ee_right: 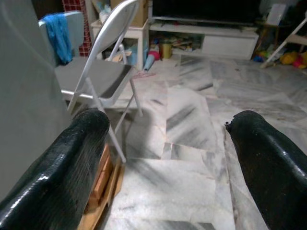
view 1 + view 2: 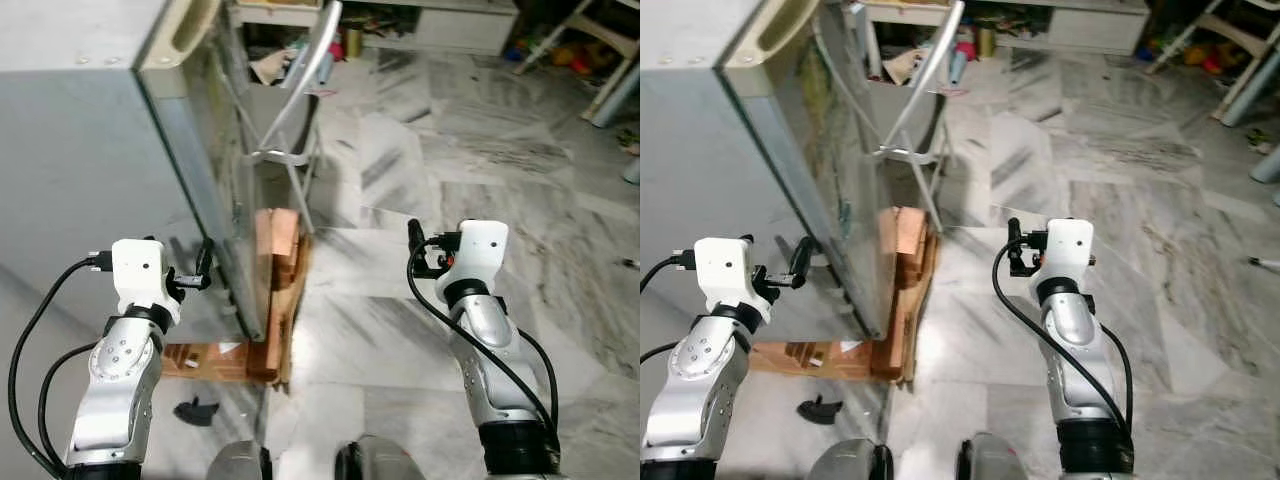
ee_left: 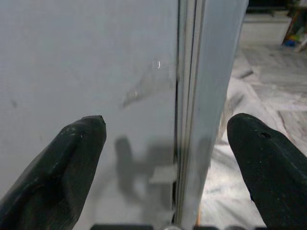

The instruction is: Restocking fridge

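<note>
Clearly, the restocking is only at its start. The fridge [image 2: 90,150], a tall grey cabinet, takes the upper left of the left eye view, and its door [image 2: 200,160] looks shut, or at most a crack open: the left wrist view shows the door seam [image 3: 184,110] as a thin vertical line between two grey panels, with no gap into the inside. I see no food, bottle or bag in any gripper, and nothing to be stocked on the floor near the robot.

The left gripper [image 2: 203,265] is at the lower left of the left eye view, just beside the door edge. In its wrist view the two black fingers [image 3: 62,167] stand wide apart and hold nothing, with the seam between them. The right gripper [image 2: 415,245] is at the centre right of that view, over bare marble floor [image 2: 430,150] and well apart from the fridge. Its fingers [image 1: 67,172] are also spread and empty.

The fridge stands on a wooden pallet [image 2: 275,300], seen at the lower centre. Behind it, at the top centre, is a grey folding chair [image 2: 295,110]. A small dark object [image 2: 197,410] lies on the floor at the lower left; I cannot tell what it is.

In my judgement almost everything remains: to open the door, to fetch the goods, to place them on the shelves and to close the door again.
</note>
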